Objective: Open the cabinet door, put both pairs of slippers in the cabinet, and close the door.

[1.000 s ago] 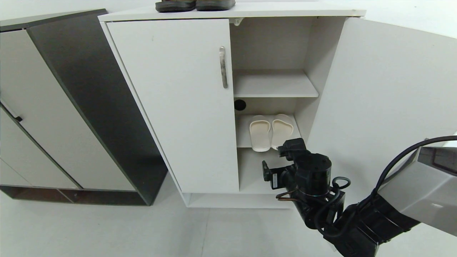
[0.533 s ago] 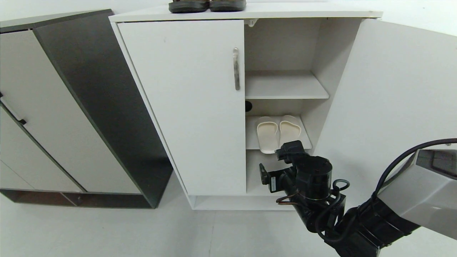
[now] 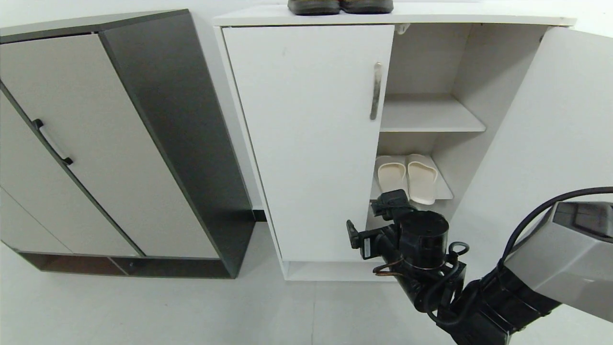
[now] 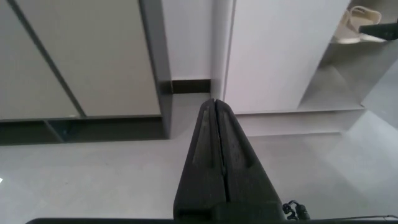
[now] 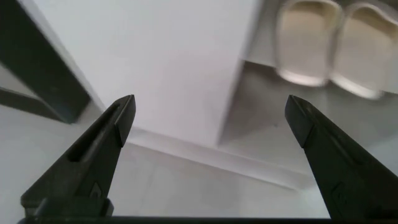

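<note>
**R door open; one pair shelved, one pair on top**

The white cabinet (image 3: 479, 20) is seen w/ its R door (image 3: 550, 143) swung wide open and its L door (image 3: 311, 143) shut. A metal handle (image 3: 377, 91) is fixed upright at the L door's inner edge.

Inside the cabinet's open half, the cream slippers (image 3: 407, 178) are set side by side on the 2nd shelf down, under the upper shelf (image 3: 431, 117). The dark slippers (image 3: 340, 5) are placed side by side on the cabinet's top, above the L door.

The right gripper (image 3: 371, 218) is held low in front of the cabinet's open half, just below and in front of the cream pair, not touching it. Its jaws are spread wide w/ nothing between them. In the right wrist view (image 5: 210, 106) the L door's lower corner and the cabinet's bottom compartment are framed between the fingers.

The left gripper (image 4: 214, 107) is clamped closed, fingers pressed flat together, w/ nothing gripped. It is held above the floor (image 3: 191, 311), off the cabinet's L front, pointed toward the cabinet's base.

A grey cupboard (image 3: 119, 143) is stood just beside the cabinet's L side, doors shut.
</note>
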### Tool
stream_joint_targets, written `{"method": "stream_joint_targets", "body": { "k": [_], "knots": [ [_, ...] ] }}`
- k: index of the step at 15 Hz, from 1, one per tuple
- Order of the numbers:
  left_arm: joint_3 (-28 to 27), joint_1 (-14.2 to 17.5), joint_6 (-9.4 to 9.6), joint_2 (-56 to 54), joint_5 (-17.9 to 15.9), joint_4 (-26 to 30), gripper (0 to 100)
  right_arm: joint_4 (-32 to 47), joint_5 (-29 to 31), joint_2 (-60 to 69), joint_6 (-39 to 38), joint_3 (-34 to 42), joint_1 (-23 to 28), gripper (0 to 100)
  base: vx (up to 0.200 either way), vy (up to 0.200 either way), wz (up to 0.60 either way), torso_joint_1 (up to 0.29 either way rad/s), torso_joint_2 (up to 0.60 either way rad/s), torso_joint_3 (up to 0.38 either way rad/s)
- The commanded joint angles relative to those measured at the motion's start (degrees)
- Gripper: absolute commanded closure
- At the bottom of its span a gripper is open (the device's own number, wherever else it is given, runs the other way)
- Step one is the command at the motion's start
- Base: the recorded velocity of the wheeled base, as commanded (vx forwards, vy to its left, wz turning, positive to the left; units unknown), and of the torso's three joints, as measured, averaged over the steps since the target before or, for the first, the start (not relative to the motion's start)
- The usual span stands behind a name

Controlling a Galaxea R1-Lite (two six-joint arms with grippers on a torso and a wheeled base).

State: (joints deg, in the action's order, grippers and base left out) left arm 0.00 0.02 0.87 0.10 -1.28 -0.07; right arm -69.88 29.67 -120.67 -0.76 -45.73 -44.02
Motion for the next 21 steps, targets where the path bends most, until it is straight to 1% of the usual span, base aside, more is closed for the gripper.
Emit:
{"method": "stream_joint_targets", "body": {
  "k": [1,2,4,6,21],
  "knots": [
    [0.00,0.06,0.01,-0.01,-0.04,-0.01,100,-2.46,-0.93,-1.05,0.49,0.90,0.16,0,0.000,0.200,0.00,0.002,0.00,0.007],
    [0.00,0.06,-0.07,-0.01,0.05,-0.01,100,-3.86,-1.37,-1.49,1.55,1.78,0.34,0,0.000,0.200,0.00,0.002,0.00,0.002],
    [0.00,0.06,-0.25,-0.01,0.23,-0.01,100,-8.70,-5.50,-1.84,2.07,3.01,0.43,0,0.000,0.200,0.00,0.002,0.00,0.005],
    [0.00,0.06,-0.34,-0.01,0.23,-0.01,100,-11.16,-6.38,-1.84,3.04,4.33,0.78,0,0.000,0.000,0.00,0.000,0.00,0.000],
    [0.00,0.06,-0.34,-0.01,0.23,-0.01,100,-11.60,-6.38,-2.72,3.57,4.42,1.04,0,0.000,0.000,0.00,0.000,-0.01,-0.003]
  ]
}}
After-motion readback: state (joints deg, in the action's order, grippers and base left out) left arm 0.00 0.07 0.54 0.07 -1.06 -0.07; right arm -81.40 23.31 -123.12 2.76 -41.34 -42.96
